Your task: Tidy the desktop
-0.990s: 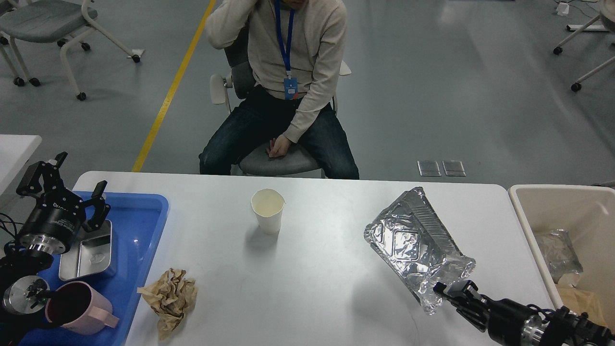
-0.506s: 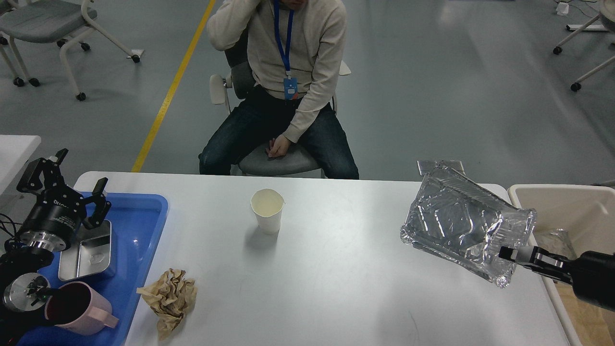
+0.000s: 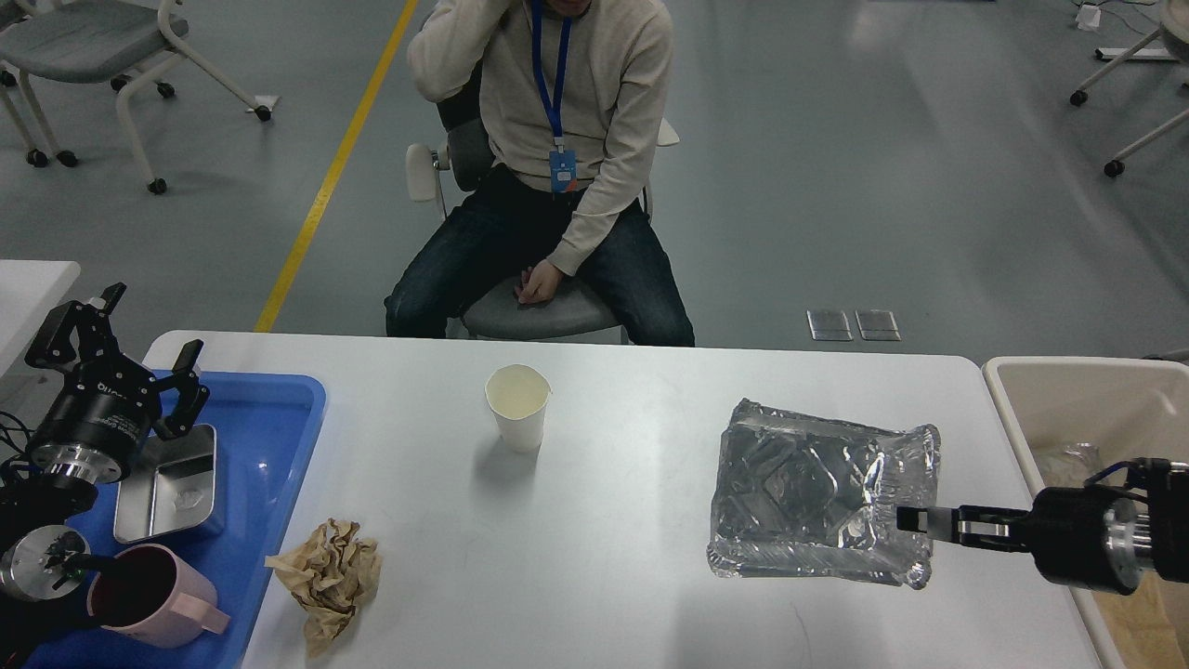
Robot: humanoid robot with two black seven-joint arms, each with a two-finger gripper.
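Observation:
The desktop (image 3: 613, 520) is a wide white tabletop. A crumpled foil container (image 3: 799, 488) lies level, open side up, over its right part. My right gripper (image 3: 915, 521) comes in from the right and is shut on the container's right rim. A white paper cup (image 3: 517, 406) stands upright at the middle back. A crumpled brown paper (image 3: 327, 574) lies at the front left. My left gripper (image 3: 130, 348) is open and empty above the back left corner of the blue tray (image 3: 269, 437).
The blue tray holds a metal box (image 3: 172, 483) and a pink mug (image 3: 149, 595). A beige bin (image 3: 1068, 390) with waste stands beside the desktop's right edge. A seated person (image 3: 548, 186) is behind the far edge.
My right gripper carried the foil container up and right toward the bin, then brought it back left, turned level over the desktop. The left gripper rose slightly.

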